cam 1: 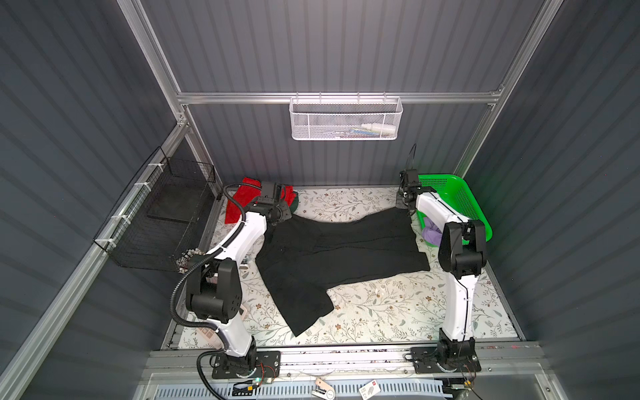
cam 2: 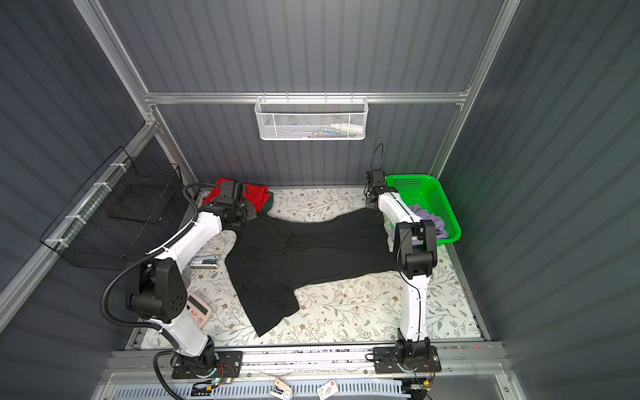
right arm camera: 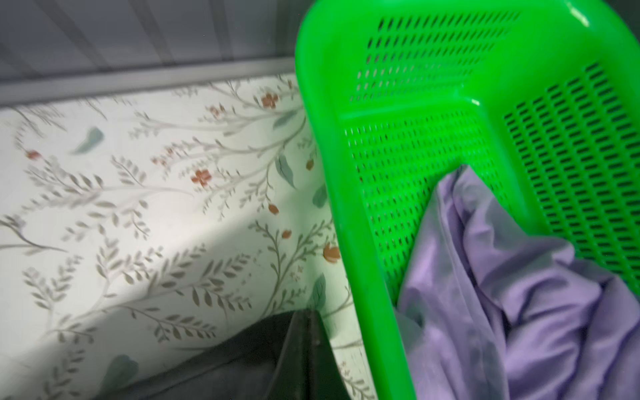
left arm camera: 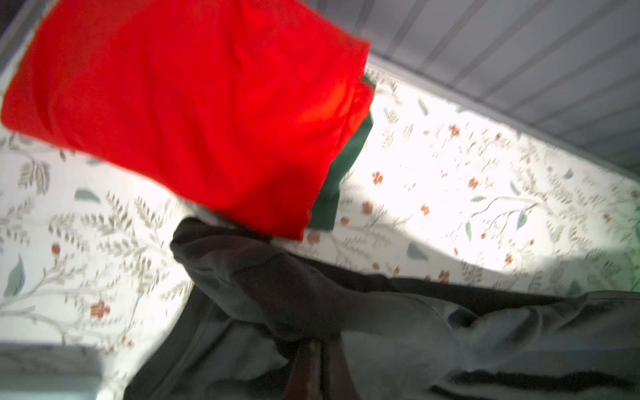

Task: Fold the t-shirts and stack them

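left gripper (cam 1: 278, 216) and right gripper (cam 1: 406, 205) each clench a far corner of the black shirt (cam 1: 332, 256), holding it slack across mid-table, likely to flatten it for folding. red shirt (cam 1: 235, 204) sits folded far left atop the green shirt (left arm camera: 346, 162); lavender shirt (cam 1: 431, 232) lies in the basket (cam 1: 460, 194).

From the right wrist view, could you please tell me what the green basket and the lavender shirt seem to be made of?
Green basket: apparently glossy moulded plastic, given its bright highlights and punched slots. Lavender shirt: soft matte cloth, judging by its loose folds and creases.
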Tool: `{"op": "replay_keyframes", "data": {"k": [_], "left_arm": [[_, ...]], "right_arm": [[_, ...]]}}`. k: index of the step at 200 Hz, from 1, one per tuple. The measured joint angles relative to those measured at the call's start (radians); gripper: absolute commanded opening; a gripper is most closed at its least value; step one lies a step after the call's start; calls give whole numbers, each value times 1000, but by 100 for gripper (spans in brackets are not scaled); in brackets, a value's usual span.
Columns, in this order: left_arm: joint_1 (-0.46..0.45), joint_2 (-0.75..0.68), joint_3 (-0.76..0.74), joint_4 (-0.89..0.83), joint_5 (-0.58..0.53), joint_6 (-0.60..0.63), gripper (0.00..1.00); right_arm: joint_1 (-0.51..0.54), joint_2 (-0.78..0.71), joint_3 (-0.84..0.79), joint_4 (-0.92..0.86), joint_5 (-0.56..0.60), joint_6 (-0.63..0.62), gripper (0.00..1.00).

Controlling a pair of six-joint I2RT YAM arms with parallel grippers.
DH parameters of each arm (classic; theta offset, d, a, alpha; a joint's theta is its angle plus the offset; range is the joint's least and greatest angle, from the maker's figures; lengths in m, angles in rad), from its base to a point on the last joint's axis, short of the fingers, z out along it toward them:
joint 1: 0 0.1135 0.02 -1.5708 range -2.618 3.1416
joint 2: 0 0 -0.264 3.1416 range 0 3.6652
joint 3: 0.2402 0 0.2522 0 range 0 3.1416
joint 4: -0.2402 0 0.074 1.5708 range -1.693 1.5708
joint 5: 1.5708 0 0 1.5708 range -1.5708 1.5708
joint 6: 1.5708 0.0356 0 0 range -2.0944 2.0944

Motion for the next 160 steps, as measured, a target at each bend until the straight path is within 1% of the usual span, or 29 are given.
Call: {"op": "replay_keyframes", "data": {"k": [16,32,43,69,96,126,160], "left_arm": [[0,3,10,5,-2,8,0],[0,-2,-7,31,1,7,0],[0,-22,-60,65,4,3,0],[0,-86,-199,84,17,-20,0],[0,-140,-293,92,42,-49,0],[0,-199,-359,98,72,-83,0],[0,-261,-397,79,79,-109,0]], "right_arm": [[-9,-37,-63,77,-24,-5,0],[-16,-81,-124,116,-29,-2,0],[-17,-112,-170,143,-29,1,0],[-18,-202,-325,224,-30,6,0],[-18,-275,-456,275,-33,12,0],[-19,-330,-532,312,-27,27,0],[-19,-366,-570,338,-13,47,0]]}}
